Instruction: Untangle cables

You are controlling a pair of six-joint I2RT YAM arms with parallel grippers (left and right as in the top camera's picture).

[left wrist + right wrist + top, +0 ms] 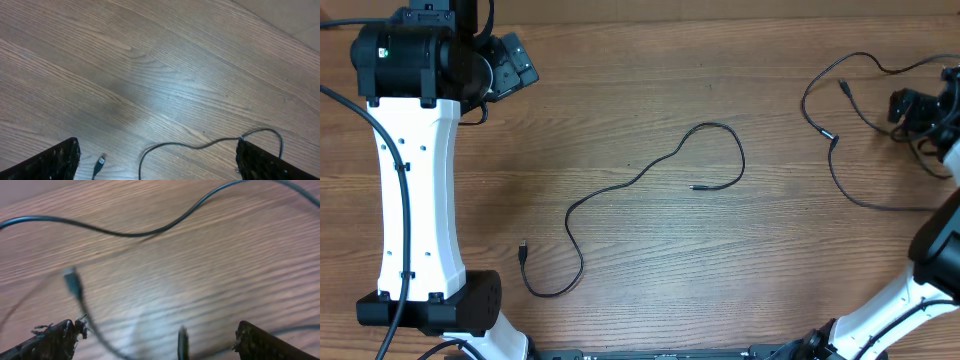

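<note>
left end effector (pixel 157 150): released, fingers (pixel 52 162) spread wide, a black cable and a plug on the wood below them
left end effector place: far-left corner of the table (pixel 650 70), well apart from both cable groups
right end effector (pixel 156 330): released, fingers (pixel 260 342) spread wide, clamped on nothing
between right fingers: blurred strands and a small plug (pixel 72 282) lie in or under the gap; cannot tell if any touches a finger
right strands (pixel 840 180): loose black cords at the right side of the table, one plug end pointing up-left, another lower, a long arc running off toward the right edge; the upper ends reach the right end effector; cannot tell how many cords
centre cable (pixel 650 172): one single cord lying flat mid-table, apart from the right strands, open loop at its upper right, U-bend at its lower left
centre cable ends: one plug (pixel 523 248) near the left arm (pixel 415 190), the other inside the loop
open room: bare wood between centre cable and right strands, and across the far side
edges: pale strip beyond the far table edge, dark rail along the near edge
right arm (pixel 880 310): comes in from the lower-right corner
</note>
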